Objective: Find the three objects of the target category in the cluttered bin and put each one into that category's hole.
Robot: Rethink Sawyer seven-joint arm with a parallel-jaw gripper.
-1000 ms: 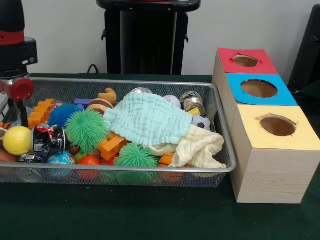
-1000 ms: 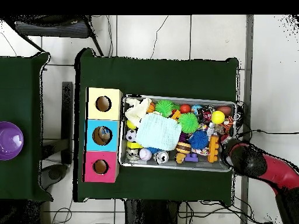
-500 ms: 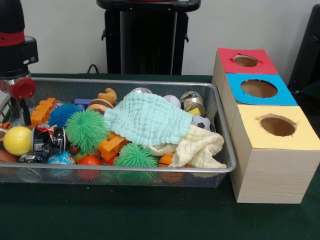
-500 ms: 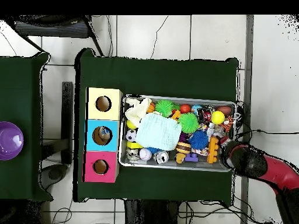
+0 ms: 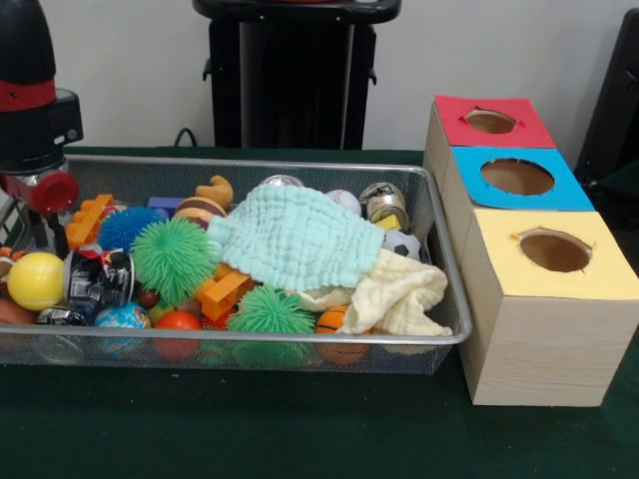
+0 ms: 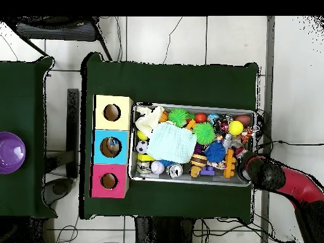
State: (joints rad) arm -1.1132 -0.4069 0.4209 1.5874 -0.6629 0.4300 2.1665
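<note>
The bin (image 5: 300, 165) sits on the green bench (image 5: 250, 429), touching the row of wooden boxes (image 5: 539, 299) at one short end. The gripper (image 5: 30, 205) hangs over the opposite end of the bin; it is open. Risk: the mint cloth (image 5: 295, 239) and cream cloth (image 5: 399, 294), lying mid-bin toward the boxes, hide toys beneath them, so a target may be missed. The densely packed toys favour grasping two at once.

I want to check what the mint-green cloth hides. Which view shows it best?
The front view: the mint-green cloth shows its folds, draped over toys in the silver wire mesh bin, overlapping a cream cloth. The overhead view shows only its flat outline.
</note>
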